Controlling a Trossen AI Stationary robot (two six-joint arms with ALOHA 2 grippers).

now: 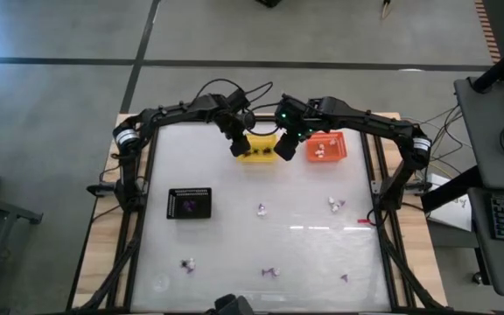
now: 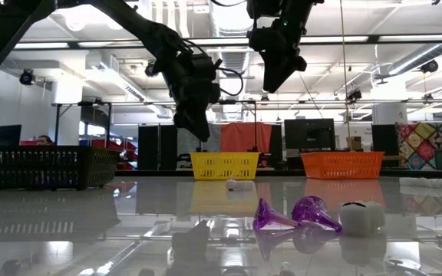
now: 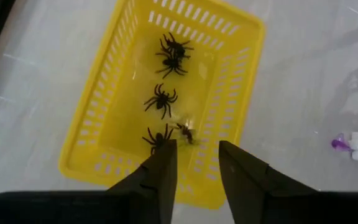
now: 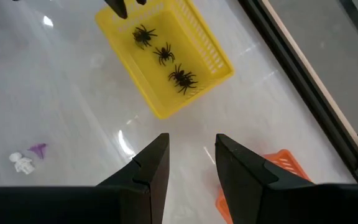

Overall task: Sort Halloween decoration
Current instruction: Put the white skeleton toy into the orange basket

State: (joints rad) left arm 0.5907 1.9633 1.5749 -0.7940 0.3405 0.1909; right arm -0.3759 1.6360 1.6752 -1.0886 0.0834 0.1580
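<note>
The left gripper (image 3: 194, 165) is hanging over the yellow basket (image 3: 98, 112) with its fingers spread and holding nothing; black spiders (image 3: 160, 99) are lying inside. The right gripper (image 4: 188, 158) is hovering between the yellow and orange basket (image 1: 325, 147), fingers spread and bare. Purple and white trinkets (image 1: 336, 205) are lying scattered on the table (image 1: 234, 236).

Bright, even light falls from the ceiling strips (image 2: 298, 40) over my workspace, and the glossy tabletop (image 1: 234, 254) throws it back as a white streak of glare right of its middle. Seen level, that surface mirrors the baskets, and the nearest trinkets go soft. Shadows under my arms are faint.
</note>
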